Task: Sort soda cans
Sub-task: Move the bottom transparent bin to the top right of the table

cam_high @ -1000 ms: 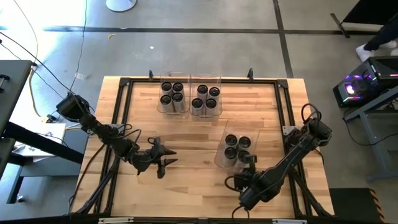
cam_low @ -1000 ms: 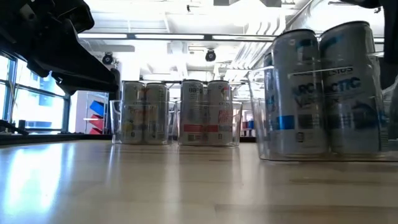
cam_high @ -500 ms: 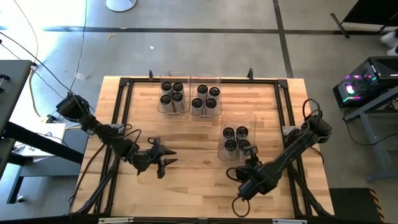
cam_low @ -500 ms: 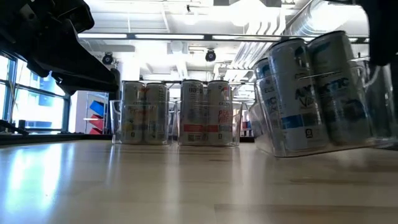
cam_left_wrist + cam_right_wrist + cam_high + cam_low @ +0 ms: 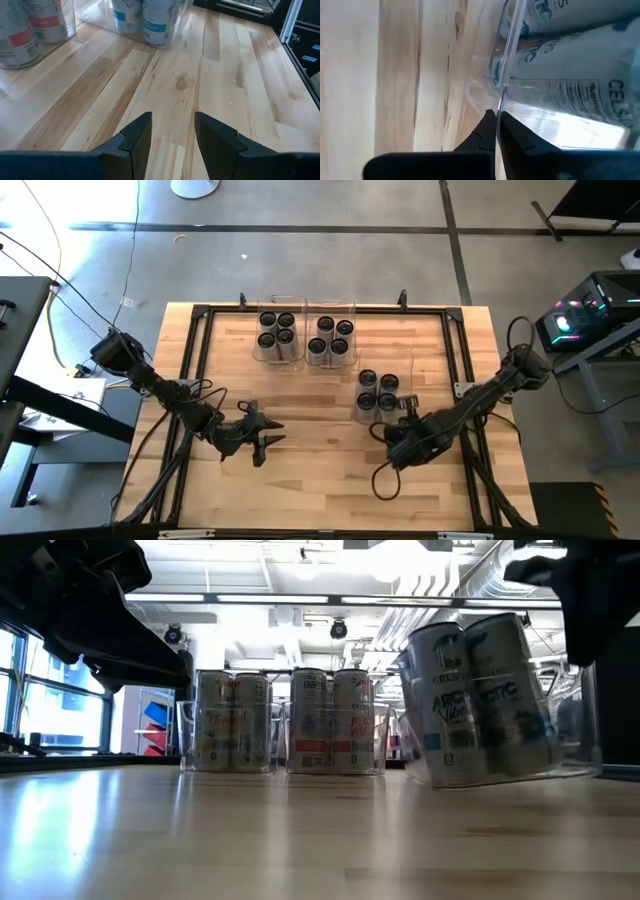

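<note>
Three clear bins hold upright soda cans. Two bins (image 5: 277, 337) (image 5: 331, 339) stand side by side at the table's far edge. The third bin (image 5: 380, 393), with several blue-labelled cans (image 5: 470, 700), is right of centre and leans in the low view. My right gripper (image 5: 405, 409) is shut on that bin's rim at its near right side. My left gripper (image 5: 268, 435) hovers open over bare wood at the near left, with nothing between its fingers (image 5: 172, 120). My right gripper pinches the thin clear wall of the third bin at its top edge (image 5: 503, 92), one finger inside and one outside. The fingers slant down from above, from the near right. The bin is tipped: its right side is raised and its left bottom edge (image 5: 432, 783) stays on the table.
A black frame (image 5: 200, 320) runs around the wooden tabletop. Bare wood lies between the left gripper and the bins (image 5: 180, 80). A dark cable (image 5: 385, 480) loops on the table beside the right arm.
My right gripper has moved toward the table's far edge, keeping shut on the bin wall. The third bin with its cans has slid along with it toward the two far bins and has tipped, its right side rising off the table.
</note>
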{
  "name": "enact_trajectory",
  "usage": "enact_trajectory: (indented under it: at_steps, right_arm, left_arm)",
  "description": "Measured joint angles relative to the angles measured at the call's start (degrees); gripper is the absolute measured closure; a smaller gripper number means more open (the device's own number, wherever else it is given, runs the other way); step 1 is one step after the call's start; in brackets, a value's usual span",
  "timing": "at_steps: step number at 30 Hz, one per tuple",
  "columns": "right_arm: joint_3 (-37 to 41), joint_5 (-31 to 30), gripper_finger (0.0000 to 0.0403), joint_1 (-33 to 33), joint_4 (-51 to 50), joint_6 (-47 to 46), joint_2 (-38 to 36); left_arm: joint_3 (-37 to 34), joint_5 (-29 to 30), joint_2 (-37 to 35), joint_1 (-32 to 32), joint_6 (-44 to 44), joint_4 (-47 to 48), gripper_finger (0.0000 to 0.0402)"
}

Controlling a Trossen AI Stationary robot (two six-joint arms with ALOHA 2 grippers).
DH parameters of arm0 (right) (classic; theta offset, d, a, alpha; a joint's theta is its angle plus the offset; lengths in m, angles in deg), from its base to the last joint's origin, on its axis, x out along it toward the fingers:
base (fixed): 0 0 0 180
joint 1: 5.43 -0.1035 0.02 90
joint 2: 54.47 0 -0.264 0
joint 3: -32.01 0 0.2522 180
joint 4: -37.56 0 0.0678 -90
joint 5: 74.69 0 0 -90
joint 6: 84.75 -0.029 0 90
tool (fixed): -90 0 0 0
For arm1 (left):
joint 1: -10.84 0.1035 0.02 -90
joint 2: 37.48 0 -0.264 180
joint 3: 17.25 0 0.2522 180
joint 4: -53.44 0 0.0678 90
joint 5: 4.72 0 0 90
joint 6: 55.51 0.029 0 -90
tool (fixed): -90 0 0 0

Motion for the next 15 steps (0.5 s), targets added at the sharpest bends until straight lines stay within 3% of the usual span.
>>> enact_trajectory:
  at_steps: [7,15]
  right_arm:
    - [10.35,-0.23,0.0403,2.48,6.40,3.51,-7.02]
    - [16.18,-6.40,0.0402,5.14,9.63,4.77,-10.13]
  left_arm:
    - [0.00,-0.01,0.00,0.00,-0.03,-0.02,0.0259]
    - [0.00,-0.01,0.00,0.00,-1.03,-0.06,0.0259]
